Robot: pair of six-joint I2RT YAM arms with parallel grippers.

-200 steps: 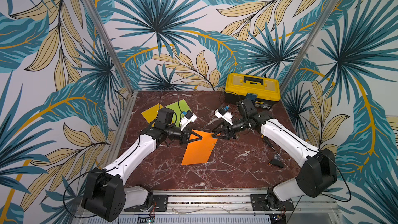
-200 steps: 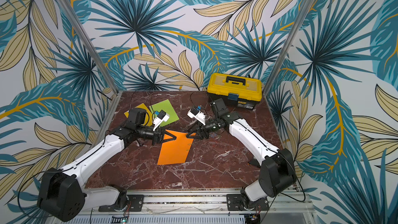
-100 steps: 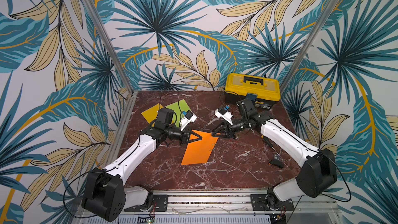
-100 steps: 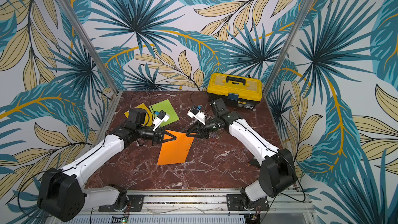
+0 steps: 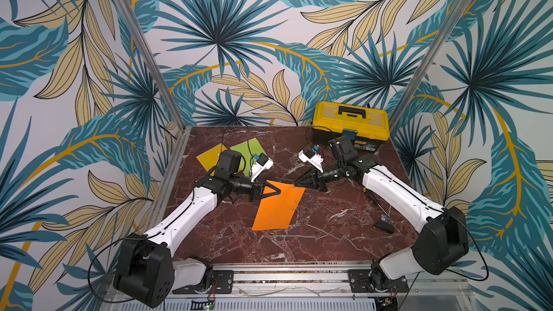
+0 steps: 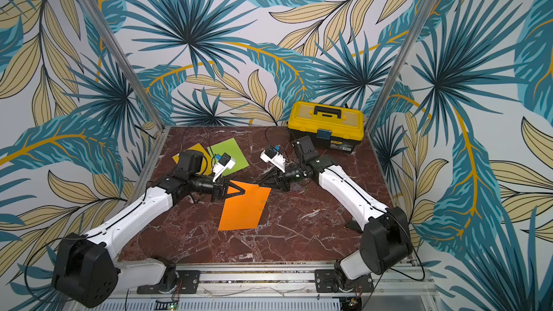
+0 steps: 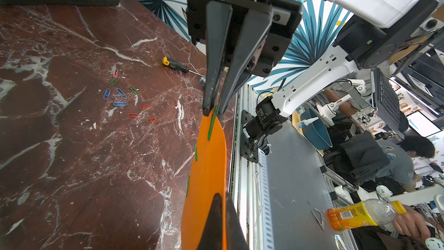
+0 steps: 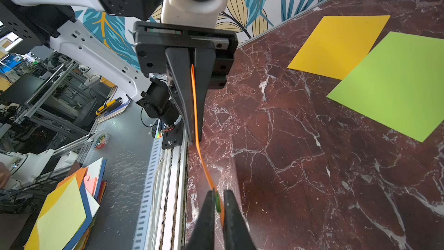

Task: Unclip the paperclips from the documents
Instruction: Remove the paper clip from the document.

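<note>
Right tool [image 8: 218, 193] closes on a green paperclip [image 7: 211, 123] at a corner of the orange sheet [image 5: 276, 210]

A second ago its jaws stood apart; now they pinch the clip at the sheet's far corner, while the left tool [image 5: 280, 192] — unchanged — stays clamped tight on the same far edge, with the paper bowed between them near the centre of the surface [image 5: 329, 234]. The sheet is plain bright orange and carries three clips along one edge in the left wrist view: the gripped one and two other green clips [image 7: 195, 152]. There are three sheets in all; the lime-green sheet [image 5: 250, 152] and the golden-yellow sheet [image 5: 209, 158] lie flat and overlapping at 10 o'clock. Nine loose clips [image 7: 121, 93] — three blue, three red, two green, one pink — lie scattered at 2 o'clock from the orange sheet.
</note>
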